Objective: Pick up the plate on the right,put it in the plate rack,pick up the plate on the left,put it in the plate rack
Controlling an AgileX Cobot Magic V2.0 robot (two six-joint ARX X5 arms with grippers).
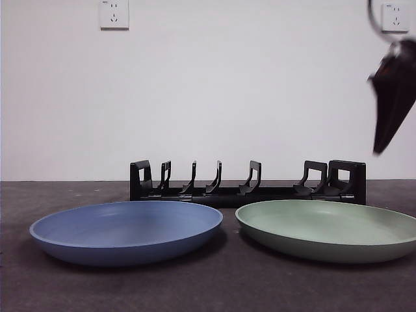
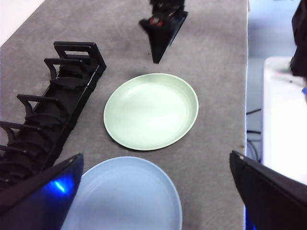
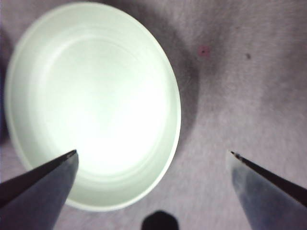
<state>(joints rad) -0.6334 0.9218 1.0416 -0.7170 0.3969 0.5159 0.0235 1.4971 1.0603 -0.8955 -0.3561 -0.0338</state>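
Hovering at upper right of front frame, right gripper (image 1: pixel 392 97), jaws wide, empty (nearer arm); green plate (image 1: pixel 328 229) lies directly below, lower right; rack (image 1: pixel 247 185) behind.

A plain white wall (image 1: pixel 260 97) with two sockets (image 1: pixel 114 14) behind a dark table (image 1: pixel 214 279).

No readable text, label, brand or number shows on anything.
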